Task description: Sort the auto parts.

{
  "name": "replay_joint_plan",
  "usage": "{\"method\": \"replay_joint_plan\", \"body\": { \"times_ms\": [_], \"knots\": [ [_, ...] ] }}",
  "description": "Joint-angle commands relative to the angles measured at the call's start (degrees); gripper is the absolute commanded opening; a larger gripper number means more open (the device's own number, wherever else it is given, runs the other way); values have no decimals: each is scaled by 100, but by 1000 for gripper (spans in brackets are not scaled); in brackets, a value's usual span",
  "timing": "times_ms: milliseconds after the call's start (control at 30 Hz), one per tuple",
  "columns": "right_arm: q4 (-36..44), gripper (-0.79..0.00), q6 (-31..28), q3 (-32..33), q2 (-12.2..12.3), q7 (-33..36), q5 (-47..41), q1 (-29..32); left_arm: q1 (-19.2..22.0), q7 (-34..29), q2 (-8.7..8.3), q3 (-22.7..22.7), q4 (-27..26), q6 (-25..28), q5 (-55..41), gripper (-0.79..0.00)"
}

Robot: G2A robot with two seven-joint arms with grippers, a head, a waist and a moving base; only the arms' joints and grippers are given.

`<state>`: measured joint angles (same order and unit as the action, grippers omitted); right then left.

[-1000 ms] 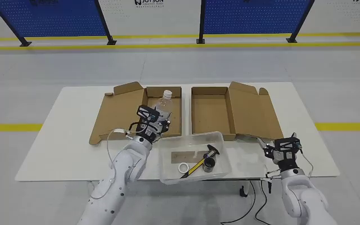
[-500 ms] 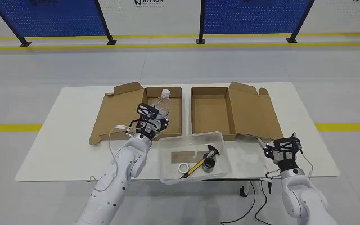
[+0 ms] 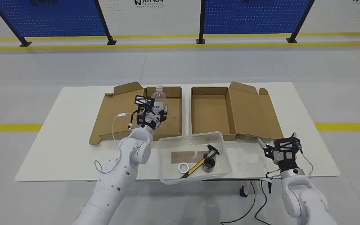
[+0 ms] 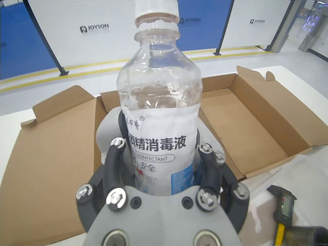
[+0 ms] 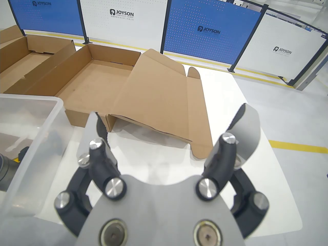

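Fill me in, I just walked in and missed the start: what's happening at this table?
A two-armed robot is sorting parts. Its left gripper holds a clear bottle upright over the left cardboard box. The right gripper hangs open and empty near the front right edge of the table, beside the right cardboard box. A clear bin in front holds a caliper, a tape roll and a dark cylinder, not yet sorted.

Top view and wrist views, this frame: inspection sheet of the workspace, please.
Surface: white table.
Job's things: bottle upright over the left box; caliper, tape roll and metal cylinder in the clear bin; right box open.
Clutter: nothing seen.
Grippers: left gripper shut on bottle; right gripper open over the table, apart from the bin.
Cables: white cable looped at the left wrist.
Surroundings: fence panels, yellow floor lines.
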<state>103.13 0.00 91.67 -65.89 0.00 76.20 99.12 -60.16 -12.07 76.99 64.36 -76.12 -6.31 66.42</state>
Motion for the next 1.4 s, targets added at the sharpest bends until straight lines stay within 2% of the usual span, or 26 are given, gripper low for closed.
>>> {"method": "replay_joint_plan", "body": {
  "times_ms": [0,233,500,533,633,700,767,800,1100,1233,1367],
  "knots": [
    [0,0,0,0,0,0,0,0,217,-234,47,-112,327,-88,-41,-785],
    [0,0,0,0,0,0,0,0,800,-617,205,-358,1352,-345,-200,-785],
    [0,0,0,0,0,0,0,0,1403,-1059,363,-577,2349,-367,-305,-770],
    [0,0,0,0,0,0,0,0,1460,-1091,384,-601,2434,-370,-329,-622],
    [0,0,0,0,0,0,0,0,1612,-1181,443,-662,2711,-410,-377,-526],
    [0,0,0,0,0,0,0,0,1691,-1182,480,-692,2871,-445,-412,-391],
    [0,0,0,0,0,0,0,0,1763,-1173,513,-721,3004,-460,-430,-102],
    [0,0,0,0,0,0,0,0,1792,-1161,529,-732,3064,-464,-443,0],
    [0,0,0,0,0,0,0,0,1957,-972,622,-729,3309,-495,-542,0],
    [0,0,0,0,0,0,0,0,1902,-845,624,-690,3126,-438,-531,0],
    [0,0,0,0,0,0,0,0,1695,-760,579,-510,2613,-242,-693,0]
  ]
}}
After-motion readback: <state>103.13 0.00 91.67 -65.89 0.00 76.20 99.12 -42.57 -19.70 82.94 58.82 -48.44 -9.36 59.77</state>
